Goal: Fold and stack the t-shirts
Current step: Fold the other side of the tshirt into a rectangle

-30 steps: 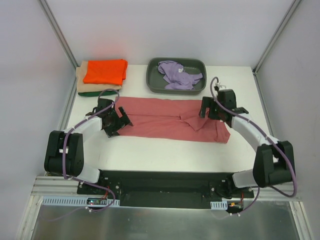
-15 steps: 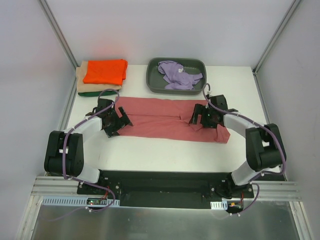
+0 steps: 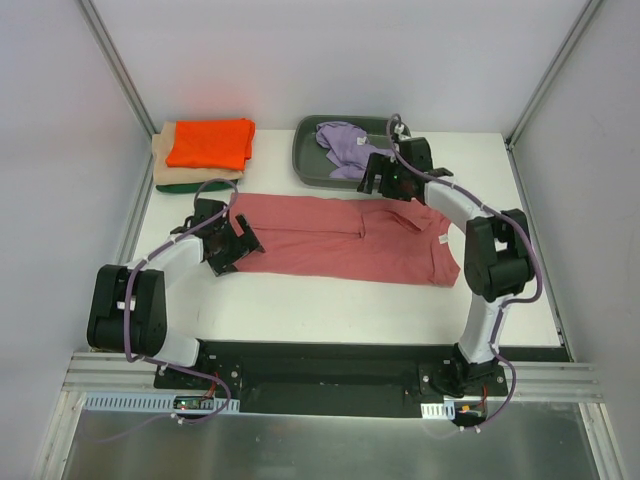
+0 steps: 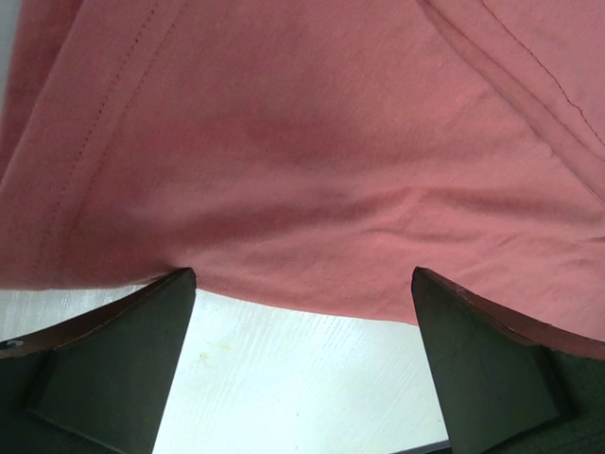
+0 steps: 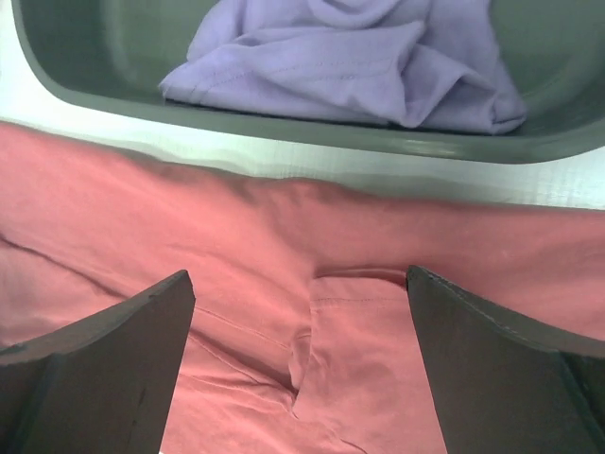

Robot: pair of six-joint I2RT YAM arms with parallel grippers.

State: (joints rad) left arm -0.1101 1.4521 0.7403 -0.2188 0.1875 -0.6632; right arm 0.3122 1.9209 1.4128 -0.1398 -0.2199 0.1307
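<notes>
Right gripper (image 3: 378, 182) has swung to the far edge of the soft rose-red cloth t-shirt (image 3: 320, 242); it and left gripper (image 3: 245, 246) gape empty, so the fold next needs a grasp.

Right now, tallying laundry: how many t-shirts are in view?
5: orange, tan and dark green stacked far left; rose-red spread across the centre; lavender in the tray. Others may hide in the stack.
</notes>
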